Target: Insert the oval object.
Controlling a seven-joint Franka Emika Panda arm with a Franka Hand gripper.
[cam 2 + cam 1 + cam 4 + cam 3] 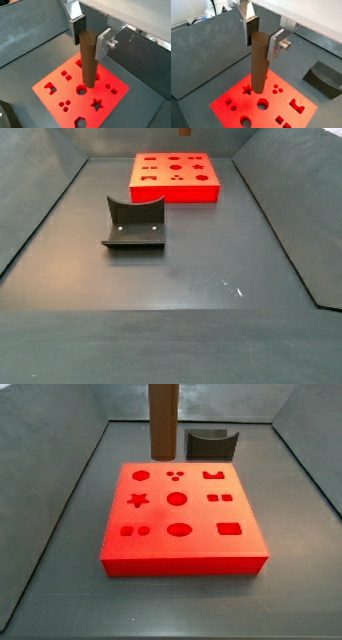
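Closest to me in a side view sits the short dark grey curved holder, resting on the dark surface with its open hollow facing up, well apart from the red block farther back. The holder shows again in a wrist view and in the opposite side view, where it stands just behind the block's far edge.

The red block lies flat, its top cut with many openings: circles, a star, squares, a notched shape, a pair of small holes.

Above it hangs the gripper, seen in both wrist views. Its jaws are clamped on the oval object, the flat silver fingers pressing the top of the brown peg from either side. The oval object hangs upright, or nearly so, in both wrist views. In a side view the peg comes down from the top edge, its lower end clear of the block's top, over the rear left part. In the wrist views its tip hovers among the cutouts; I cannot tell which opening it is lined up with.
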